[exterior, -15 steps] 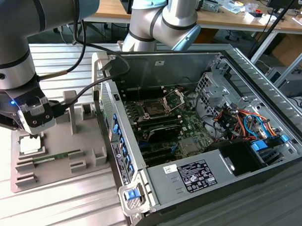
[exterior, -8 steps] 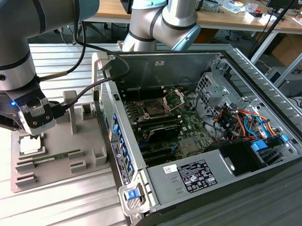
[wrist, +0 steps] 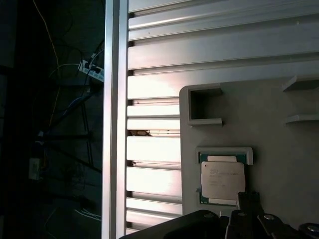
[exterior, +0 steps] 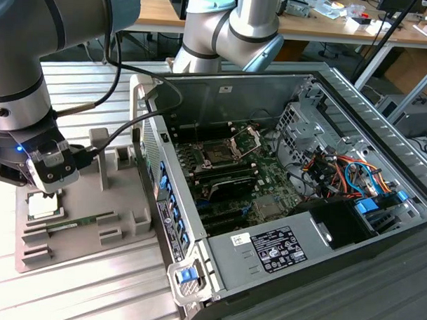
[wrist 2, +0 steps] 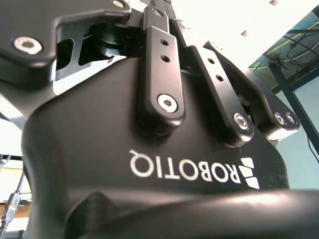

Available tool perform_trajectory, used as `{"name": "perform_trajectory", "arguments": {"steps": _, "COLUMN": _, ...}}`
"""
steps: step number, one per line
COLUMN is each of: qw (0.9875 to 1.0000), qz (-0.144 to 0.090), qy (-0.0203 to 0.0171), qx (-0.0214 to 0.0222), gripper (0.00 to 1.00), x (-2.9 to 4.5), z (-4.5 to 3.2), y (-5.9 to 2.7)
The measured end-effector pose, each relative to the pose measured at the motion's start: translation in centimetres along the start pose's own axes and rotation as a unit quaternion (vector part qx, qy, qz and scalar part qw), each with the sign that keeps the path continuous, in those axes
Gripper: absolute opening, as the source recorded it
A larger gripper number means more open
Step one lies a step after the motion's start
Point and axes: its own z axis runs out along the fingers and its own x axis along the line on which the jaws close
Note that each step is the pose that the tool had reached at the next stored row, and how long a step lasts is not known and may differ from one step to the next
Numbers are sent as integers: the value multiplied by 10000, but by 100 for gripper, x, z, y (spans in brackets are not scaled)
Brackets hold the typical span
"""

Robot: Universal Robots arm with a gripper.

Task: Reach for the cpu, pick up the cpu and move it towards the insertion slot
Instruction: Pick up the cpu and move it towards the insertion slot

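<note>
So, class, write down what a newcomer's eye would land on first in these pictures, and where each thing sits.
The open computer case takes up the exterior view's right, its insertion slot bared on the board. At the exterior view's left the gripper hangs close over the cpu, which lies in a pocket of a grey holder.

cpu (exterior: 42, 207) in tray (exterior: 84, 252), pincer (exterior: 48, 191) above

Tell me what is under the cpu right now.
The cpu sits in a framed pocket of the grey fixture plate. Its own body hides the pocket floor.
</note>
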Motion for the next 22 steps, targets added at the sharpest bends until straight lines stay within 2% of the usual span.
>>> {"name": "perform_trajectory", "arguments": {"steps": 22, "qw": 10000, "qz": 0, "qy": 0, "qx": 0, "gripper": 11, "x": 0, "z": 55, "y": -2}}
